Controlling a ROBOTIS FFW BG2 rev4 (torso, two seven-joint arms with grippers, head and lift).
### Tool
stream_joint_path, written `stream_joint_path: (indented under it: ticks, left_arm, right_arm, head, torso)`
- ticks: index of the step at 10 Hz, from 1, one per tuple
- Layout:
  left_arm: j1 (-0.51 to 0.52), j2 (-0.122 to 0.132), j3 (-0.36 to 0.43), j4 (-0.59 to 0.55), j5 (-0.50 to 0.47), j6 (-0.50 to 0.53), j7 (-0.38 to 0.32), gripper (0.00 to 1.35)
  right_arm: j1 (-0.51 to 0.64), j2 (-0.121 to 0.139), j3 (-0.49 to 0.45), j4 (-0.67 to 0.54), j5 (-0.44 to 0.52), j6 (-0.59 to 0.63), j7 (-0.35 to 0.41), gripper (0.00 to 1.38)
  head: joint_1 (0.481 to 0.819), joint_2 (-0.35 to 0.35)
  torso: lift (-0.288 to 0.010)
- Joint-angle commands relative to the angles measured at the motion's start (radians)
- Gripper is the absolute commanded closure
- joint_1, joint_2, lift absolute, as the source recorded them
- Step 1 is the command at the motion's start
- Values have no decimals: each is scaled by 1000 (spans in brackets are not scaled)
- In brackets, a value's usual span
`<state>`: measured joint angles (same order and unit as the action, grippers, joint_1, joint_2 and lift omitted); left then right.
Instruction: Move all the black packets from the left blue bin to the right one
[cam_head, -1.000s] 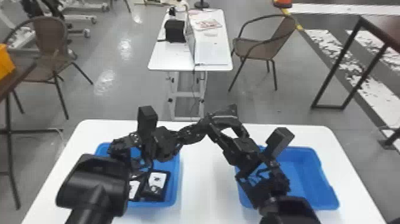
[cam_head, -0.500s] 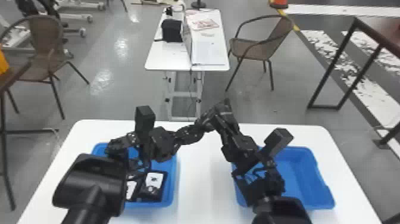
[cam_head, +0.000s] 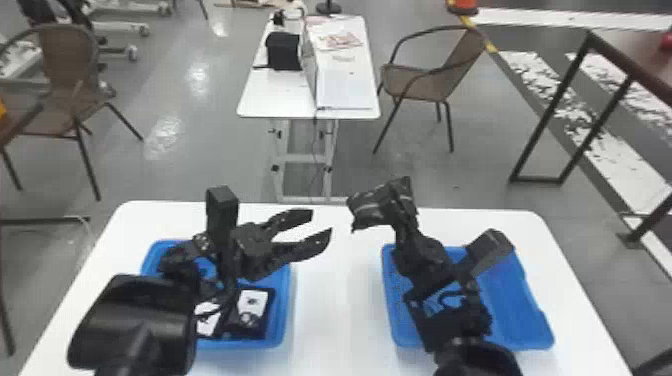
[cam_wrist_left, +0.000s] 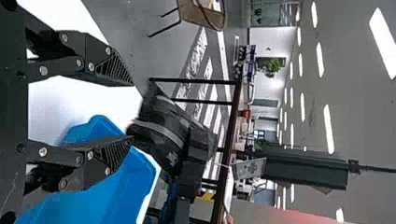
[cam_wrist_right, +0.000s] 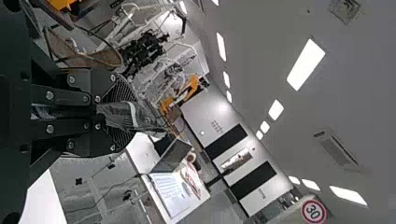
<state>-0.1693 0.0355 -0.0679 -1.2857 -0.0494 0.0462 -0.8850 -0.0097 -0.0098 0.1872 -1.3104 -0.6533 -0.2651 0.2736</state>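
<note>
1. The right pincer (cam_head: 393, 199) grips a black packet (cam_head: 369, 206) between closed fingers, above the far side of the white table (cam_head: 341, 310). This packet is out of both bins and, by its place, still to be delivered.
2. Facing it, the left pincer (cam_head: 322, 223) holds nothing, its fingers spread wide and pointing toward the packet, a small gap between them and it.
3. Below the left pincer and back toward the robot, the left blue bin (cam_head: 285, 305) contains at least two more packets, a white-labeled black packet (cam_head: 254, 300) and a partly hidden packet (cam_head: 207, 322) beside it. The arm may mask others.
4. Nearer the robot than the right pincer, the right blue bin (cam_head: 522, 300) sits partly behind the right arm; how many packets have been delivered cannot be told.
5. The transfer appears unfinished: the held packet needs lowering into the right bin, with those remaining at left to follow.
</note>
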Motion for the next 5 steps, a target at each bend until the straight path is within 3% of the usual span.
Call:
stream_joint_path:
  ticks: [1,3,5]
  left_arm:
    - [45,0,48,-32,39,58,0,87]
    - [117,0,120,-78,168,124,20,136]
    - [172,0,155,-133,295,185,107,136]
  right_arm:
    - [-4,-21,-68,34,0,3,-1,1279]
    - [-21,-53,-135,137,29,18,-16,1257]
    - [-44,-58,-201,249,83,20,-37,1243]
  head:
    - [695,-74]
    - [695,-104]
    - [695,-119]
  torso:
    - [0]
    - [0]
    - [0]
